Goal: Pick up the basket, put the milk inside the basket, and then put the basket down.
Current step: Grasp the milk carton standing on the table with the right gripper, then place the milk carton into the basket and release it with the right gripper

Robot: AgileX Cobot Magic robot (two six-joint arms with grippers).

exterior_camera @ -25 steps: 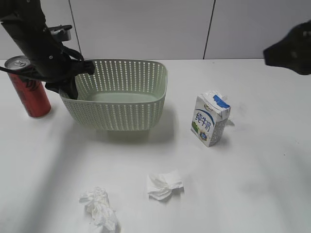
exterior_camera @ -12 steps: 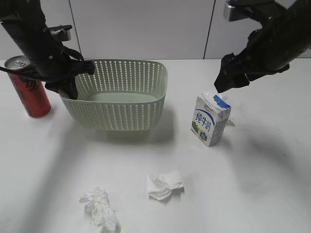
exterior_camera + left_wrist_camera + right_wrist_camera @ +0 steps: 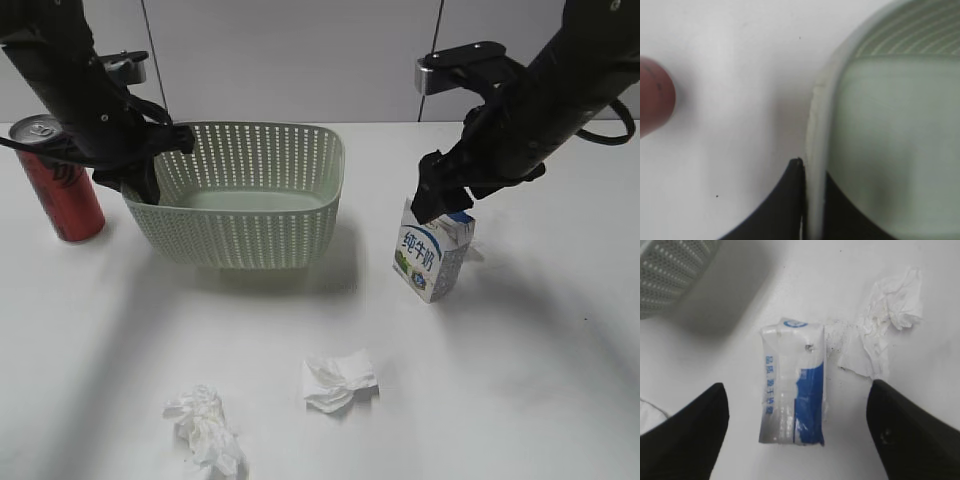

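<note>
A pale green perforated basket (image 3: 250,200) stands on the white table at the back left. My left gripper (image 3: 143,180) is shut on its left rim; the left wrist view shows the rim (image 3: 816,165) pinched between the fingers (image 3: 813,172). A white and blue milk carton (image 3: 432,247) stands upright right of the basket. My right gripper (image 3: 440,200) is open just above the carton's top. In the right wrist view the carton (image 3: 792,400) lies between the spread fingers (image 3: 795,412), not touched.
A red drink can (image 3: 57,180) stands left of the basket, close to my left arm. Two crumpled white tissues (image 3: 340,380) (image 3: 205,428) lie on the front of the table. Another tissue (image 3: 885,325) lies behind the carton.
My right arm has swung in from the far right and come down over the milk carton. The left gripper and basket have not moved.
</note>
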